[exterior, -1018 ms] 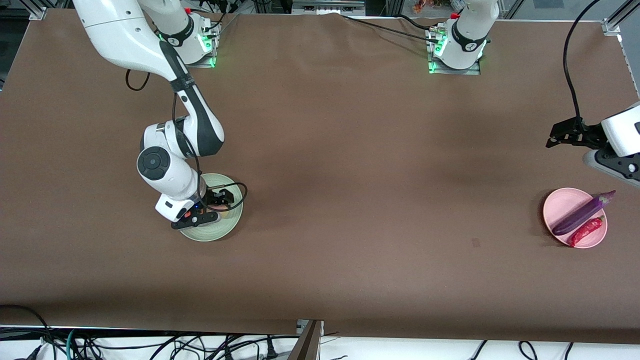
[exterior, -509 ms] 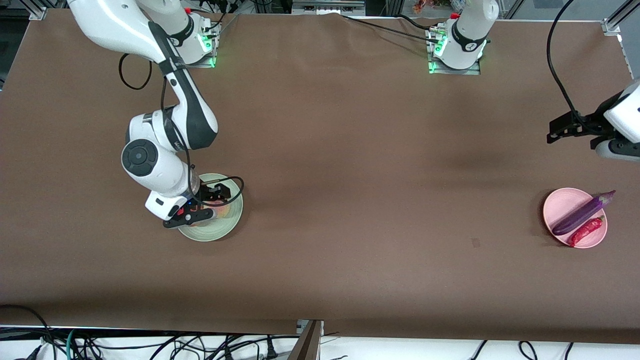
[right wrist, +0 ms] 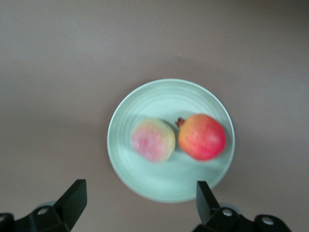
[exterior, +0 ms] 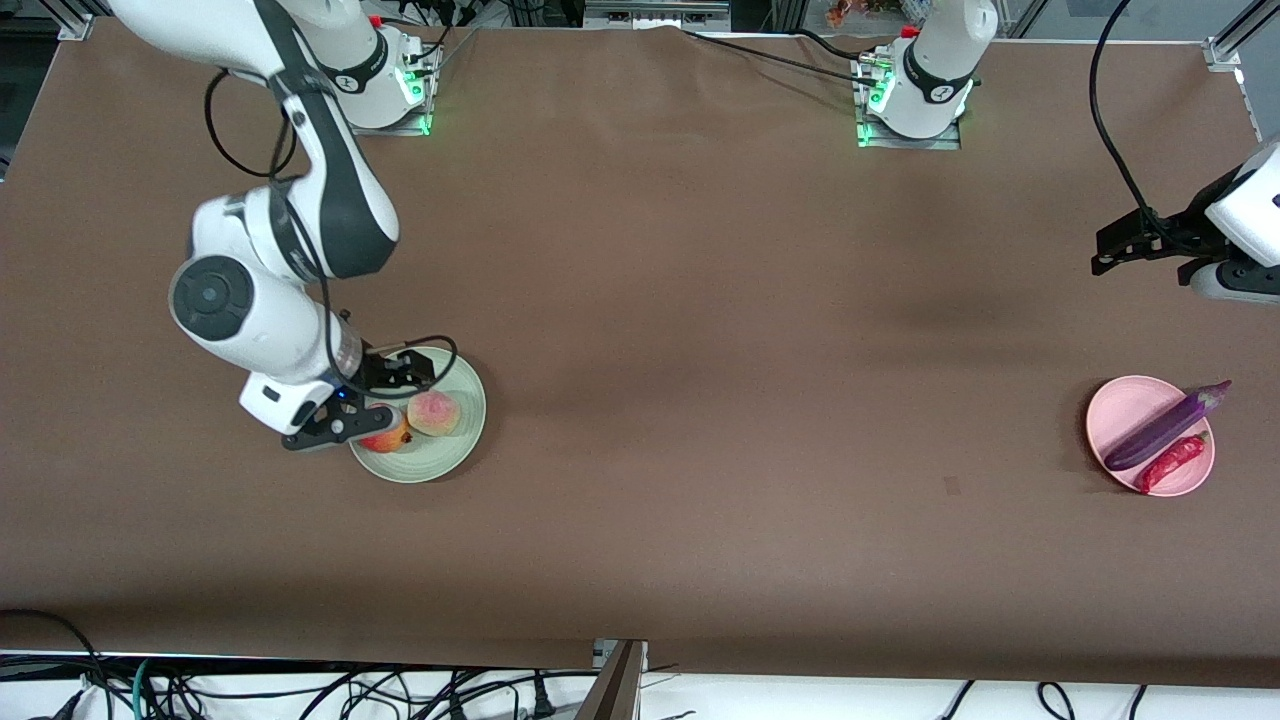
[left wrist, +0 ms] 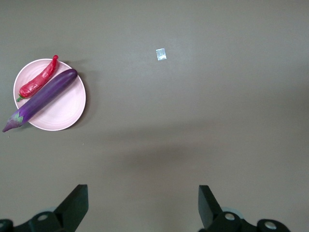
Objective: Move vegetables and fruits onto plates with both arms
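Right hand (right wrist: 137, 205) (empty, fingers spread) hovers over green plate (right wrist: 145, 96).

No readable text, label, brand, number or sign being shown anywhere; small round marks on arm bases being seen but not legible.

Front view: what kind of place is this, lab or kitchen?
Most likely a robotics lab bench: two bolted-down white arms with the right gripper and left gripper open, a brown-covered table, and loose black cables along its edge.
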### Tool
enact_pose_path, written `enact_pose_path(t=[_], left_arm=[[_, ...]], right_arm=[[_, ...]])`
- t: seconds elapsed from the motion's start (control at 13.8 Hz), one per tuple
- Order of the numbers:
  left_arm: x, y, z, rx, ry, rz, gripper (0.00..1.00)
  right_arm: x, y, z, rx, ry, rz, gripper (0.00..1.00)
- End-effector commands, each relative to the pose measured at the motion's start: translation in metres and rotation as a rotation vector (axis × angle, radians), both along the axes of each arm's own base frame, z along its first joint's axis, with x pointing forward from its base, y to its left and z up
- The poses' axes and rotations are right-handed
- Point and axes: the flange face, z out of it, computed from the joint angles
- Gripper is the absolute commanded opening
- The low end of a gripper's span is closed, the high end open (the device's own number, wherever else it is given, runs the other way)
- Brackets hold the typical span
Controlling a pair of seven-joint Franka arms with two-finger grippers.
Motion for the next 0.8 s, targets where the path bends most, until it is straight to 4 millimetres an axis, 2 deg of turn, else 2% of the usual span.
enact_pose_path(t=[0.0, 0.07, 0.22, 0.36, 0.73], left_arm=[[0.0, 0.01, 0.004, -0.01, 0.002, 0.028, 1.0], [0.0, 0.006, 0.005, -0.01, 0.001, 0.021, 1.0], [0.001, 0.001, 0.005, -0.01, -0.001, 0.012, 1.0], [0.001, 0.001, 0.005, -0.01, -0.001, 0.01, 1.0], [0.001, 0.003, 0.005, -0.009, -0.001, 0.01, 1.0]], right_arm=[[-0.037, -0.018, 0.083, -0.002, 0.033, 0.008, 1.0], [-0.05, -0.028, 0.11, -0.001, 0.034, 0.006, 1.0], [-0.068, -0.041, 0.145, 0.0, 0.042, -0.001, 1.0], [-0.073, -0.05, 0.156, -0.003, 0.044, -0.01, 1.0], [-0.072, -0.055, 0.169, -0.016, 0.016, 0.004, 1.0]])
